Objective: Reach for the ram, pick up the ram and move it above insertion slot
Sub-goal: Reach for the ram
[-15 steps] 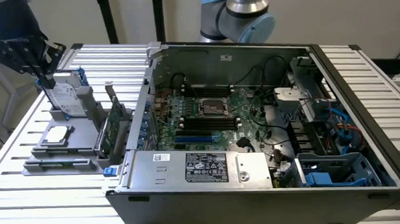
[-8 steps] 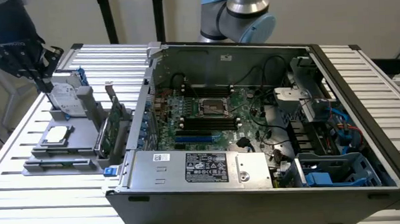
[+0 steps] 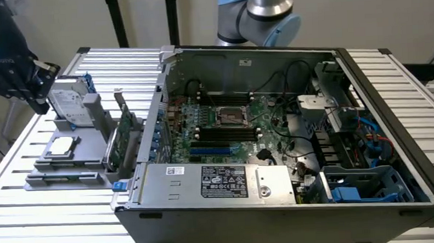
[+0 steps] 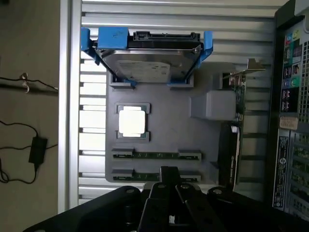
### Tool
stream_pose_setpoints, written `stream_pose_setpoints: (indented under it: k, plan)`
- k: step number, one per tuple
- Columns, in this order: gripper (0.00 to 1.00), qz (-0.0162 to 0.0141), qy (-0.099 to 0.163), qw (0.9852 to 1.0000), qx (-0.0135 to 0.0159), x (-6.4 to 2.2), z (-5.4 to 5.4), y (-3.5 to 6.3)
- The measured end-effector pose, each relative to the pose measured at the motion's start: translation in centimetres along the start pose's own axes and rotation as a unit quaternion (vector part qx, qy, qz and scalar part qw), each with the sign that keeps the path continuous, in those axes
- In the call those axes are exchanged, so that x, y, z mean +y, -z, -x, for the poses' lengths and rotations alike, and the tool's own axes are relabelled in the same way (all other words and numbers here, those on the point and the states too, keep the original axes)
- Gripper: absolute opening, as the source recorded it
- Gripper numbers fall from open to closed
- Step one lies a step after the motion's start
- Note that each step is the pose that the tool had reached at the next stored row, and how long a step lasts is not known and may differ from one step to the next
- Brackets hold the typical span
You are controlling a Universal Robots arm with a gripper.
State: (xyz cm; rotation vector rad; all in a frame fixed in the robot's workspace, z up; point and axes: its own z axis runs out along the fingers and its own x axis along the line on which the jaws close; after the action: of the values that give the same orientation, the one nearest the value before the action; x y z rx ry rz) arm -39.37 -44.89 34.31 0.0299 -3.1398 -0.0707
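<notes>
Two ram sticks (image 4: 157, 155) lie edge-up, side by side, in slots at the near end of a grey holder (image 4: 193, 140); the second stick (image 4: 145, 173) is partly hidden behind my gripper (image 4: 169, 175). My fingers look shut together with nothing between them, hovering above that end of the holder. In the exterior view the gripper (image 3: 31, 88) hangs over the near end of the holder (image 3: 66, 180), at the exterior view's left. The black memory slots (image 3: 228, 133) sit on the motherboard inside the open computer case (image 3: 279, 206).
The holder also carries a silver hard drive in a blue bracket (image 4: 149, 65), a processor chip (image 4: 132, 121) and a green expansion card (image 4: 231, 145) standing beside the case wall. Everything rests on a slatted metal table (image 3: 53, 222). Cables (image 4: 29, 145) lie on the floor.
</notes>
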Motion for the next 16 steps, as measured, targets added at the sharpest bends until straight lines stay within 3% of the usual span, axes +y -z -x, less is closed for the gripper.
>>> stream_pose_setpoints:
  k: [9,16]
  plan:
    - [0.11,-0.0013,0.0,1.0,0.0,-4.03,-0.1,0.18]
    - [0.11,-0.0013,0.0,1.0,0.0001,-4.31,-0.1,0.19]
